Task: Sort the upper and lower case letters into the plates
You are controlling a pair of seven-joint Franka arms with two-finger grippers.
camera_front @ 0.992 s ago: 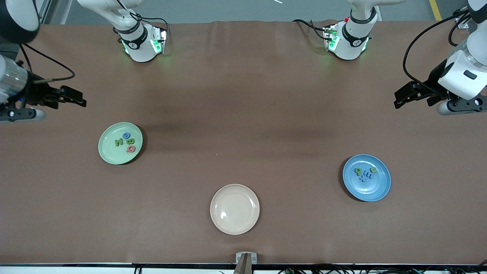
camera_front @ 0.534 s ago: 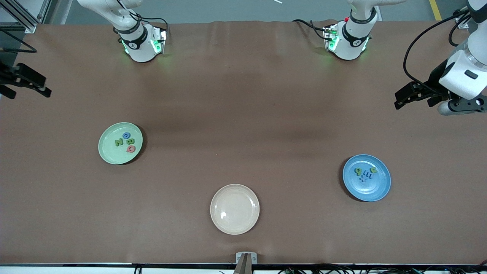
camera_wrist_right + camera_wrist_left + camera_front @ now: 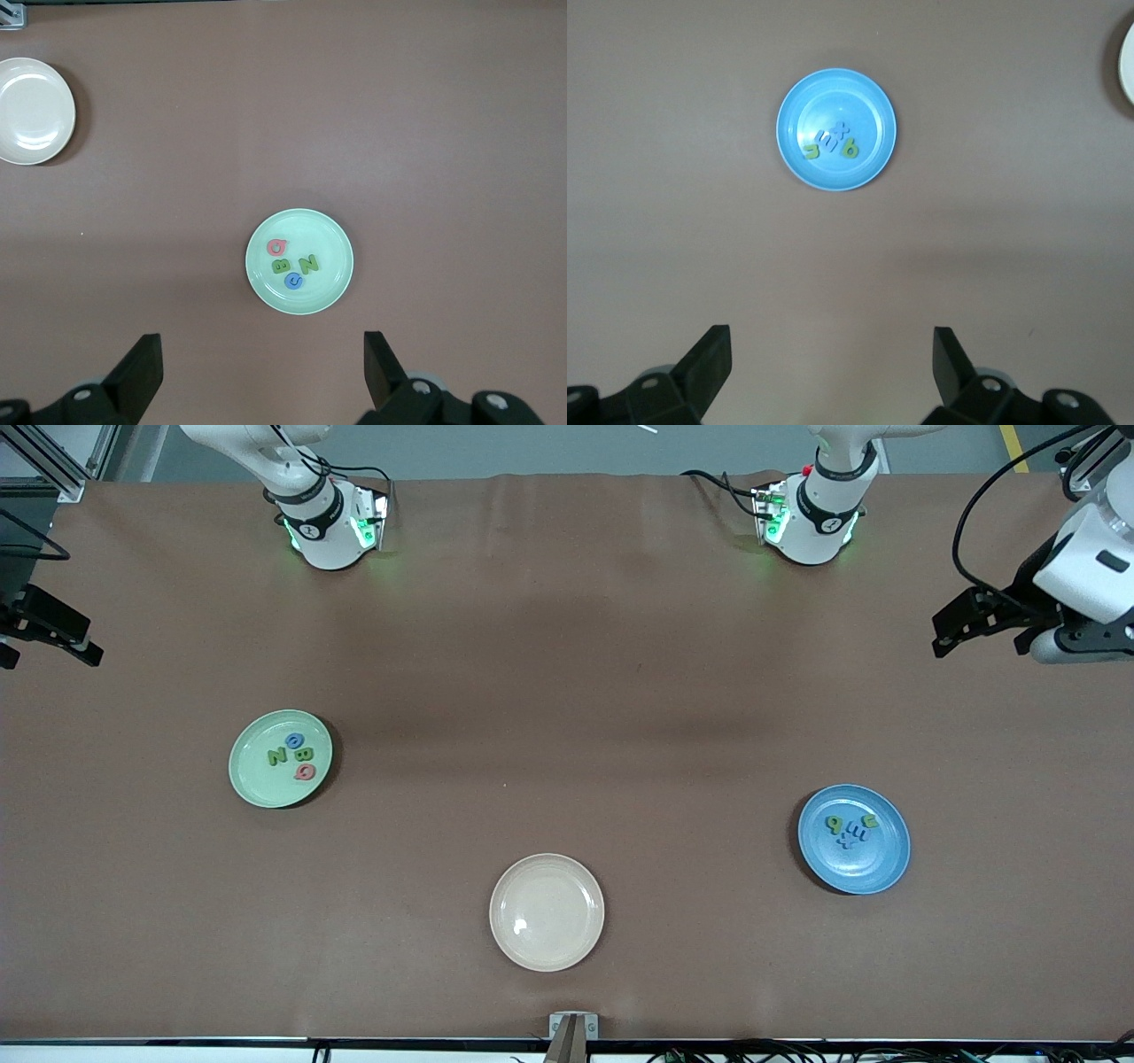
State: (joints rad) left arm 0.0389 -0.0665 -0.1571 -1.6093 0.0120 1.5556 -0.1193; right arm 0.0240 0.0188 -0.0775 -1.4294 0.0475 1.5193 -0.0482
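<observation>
1. On the table (image 3: pixel 567 691), toward the right arm's end, sits the green plate (image 3: pixel 257 779) with four letters (image 3: pixel 294 755): a blue O, green N, green B, red Q, all capitals by the look of them.
2. Toward the left arm's end, nearer the front camera, the blue plate (image 3: pixel 873 868) carries a small cluster of small letters (image 3: pixel 849 828); a green q-or-b shape and a few blue ones, hard to read singly.
3. Between the two, nearest the front camera, the cream plate (image 3: pixel 547 911) lies bare.
4. No loose letters show on the cloth in any view. Judgement: sorting looks finished, nothing left to carry.
5. Right gripper (image 3: pixel 262 363) hangs high over the edge at its own end of the table, fingers apart, empty; its wrist view looks straight down on the green plate.
6. Left gripper (image 3: pixel 833 359) hangs high over its own end, fingers (image 3: pixel 952 633) apart, empty, blue plate in its wrist view.
7. Room: wide bare cloth through the middle; plates well apart from each other and from the edges. The cream plate is the closest to an edge.
</observation>
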